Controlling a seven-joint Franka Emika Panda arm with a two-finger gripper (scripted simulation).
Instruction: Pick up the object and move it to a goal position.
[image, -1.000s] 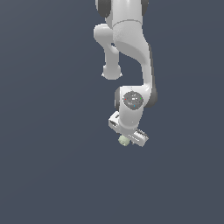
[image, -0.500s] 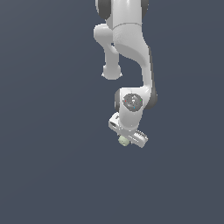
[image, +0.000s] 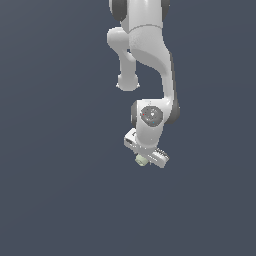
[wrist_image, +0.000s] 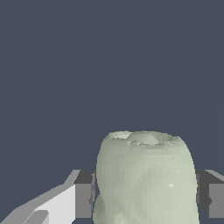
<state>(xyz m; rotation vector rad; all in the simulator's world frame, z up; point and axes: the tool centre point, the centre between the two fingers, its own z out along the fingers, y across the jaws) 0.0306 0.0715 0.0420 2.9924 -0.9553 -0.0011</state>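
my jaws are clamped on the pale green lumpy object (wrist_image: 144, 179), one finger (wrist_image: 84, 194) on each flank, probably touching. it looks light, stiff and bumpy; holding its middle should keep it steady.

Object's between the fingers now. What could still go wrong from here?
1. The object is lumpy and rounded, and the fingers meet it only low on its sides, so it might tilt or slip during transport.
2. In the exterior view the object is small next to the gripper, with only a bit showing, so a slip may be hard to spot there.
3. No goal marker is visible in either view, so placement can't be checked.
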